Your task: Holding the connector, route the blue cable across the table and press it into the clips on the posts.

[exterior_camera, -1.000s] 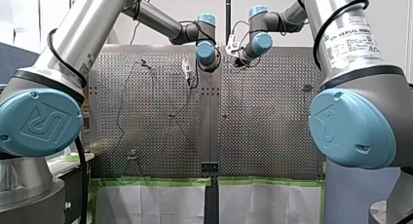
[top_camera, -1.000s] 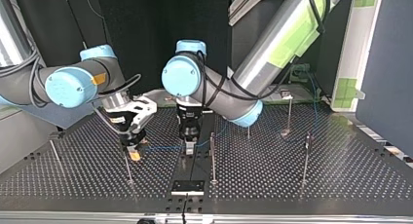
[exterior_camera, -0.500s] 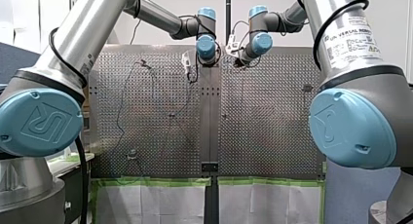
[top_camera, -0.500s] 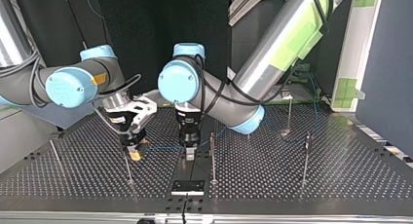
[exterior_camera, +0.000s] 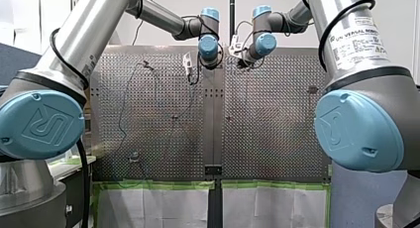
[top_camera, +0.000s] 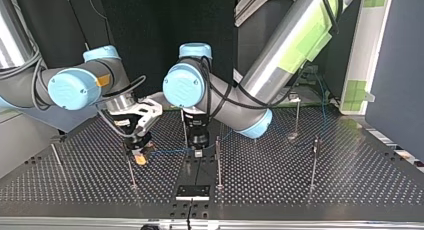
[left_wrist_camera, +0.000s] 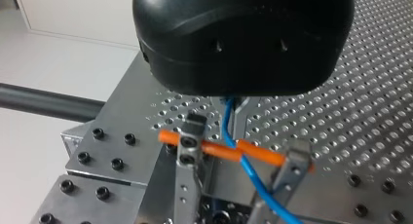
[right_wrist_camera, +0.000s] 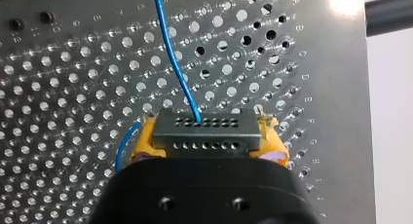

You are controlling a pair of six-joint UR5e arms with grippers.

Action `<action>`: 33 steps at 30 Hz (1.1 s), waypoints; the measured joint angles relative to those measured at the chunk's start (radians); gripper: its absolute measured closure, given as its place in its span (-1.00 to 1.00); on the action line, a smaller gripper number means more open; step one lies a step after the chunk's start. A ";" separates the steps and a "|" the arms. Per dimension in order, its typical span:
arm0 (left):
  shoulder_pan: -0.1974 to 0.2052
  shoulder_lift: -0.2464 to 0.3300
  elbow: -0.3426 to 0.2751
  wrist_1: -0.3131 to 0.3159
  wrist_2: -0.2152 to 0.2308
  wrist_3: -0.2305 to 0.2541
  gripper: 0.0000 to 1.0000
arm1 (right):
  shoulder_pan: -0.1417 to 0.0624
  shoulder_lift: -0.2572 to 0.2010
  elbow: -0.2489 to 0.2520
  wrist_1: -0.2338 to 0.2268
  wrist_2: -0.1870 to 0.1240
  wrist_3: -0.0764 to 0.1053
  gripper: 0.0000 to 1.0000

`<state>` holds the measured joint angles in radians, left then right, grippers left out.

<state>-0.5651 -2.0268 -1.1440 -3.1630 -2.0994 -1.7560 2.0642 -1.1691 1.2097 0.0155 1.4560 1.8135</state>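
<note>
My right gripper [top_camera: 138, 155], at the top view's left, has its yellow pads [right_wrist_camera: 271, 136] clamped on the metal connector [right_wrist_camera: 204, 134], so that end's sorted. From there the blue cable [top_camera: 170, 151] runs low over the table [top_camera: 300, 190] to my left gripper [top_camera: 198, 150]. Its metal fingers [left_wrist_camera: 187, 151] stand apart, with the cable passing loosely between them. I reckon it's thin, light and floppy, so keep it taut and pinch it close by a post [top_camera: 218, 160] when pressing it in.

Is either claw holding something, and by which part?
My right gripper pinches the grey connector by its two ends. My left gripper grips nothing; the blue cable passes between its fingers.
</note>
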 joint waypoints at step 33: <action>-0.044 0.003 -0.212 0.139 -0.044 -0.036 1.00 | -0.004 -0.001 0.201 -0.012 0.010 -0.035 1.00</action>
<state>-0.6091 -2.0238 -1.3564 -3.0243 -2.1435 -1.7920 2.0602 -1.1698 1.4111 0.0032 1.4657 1.7789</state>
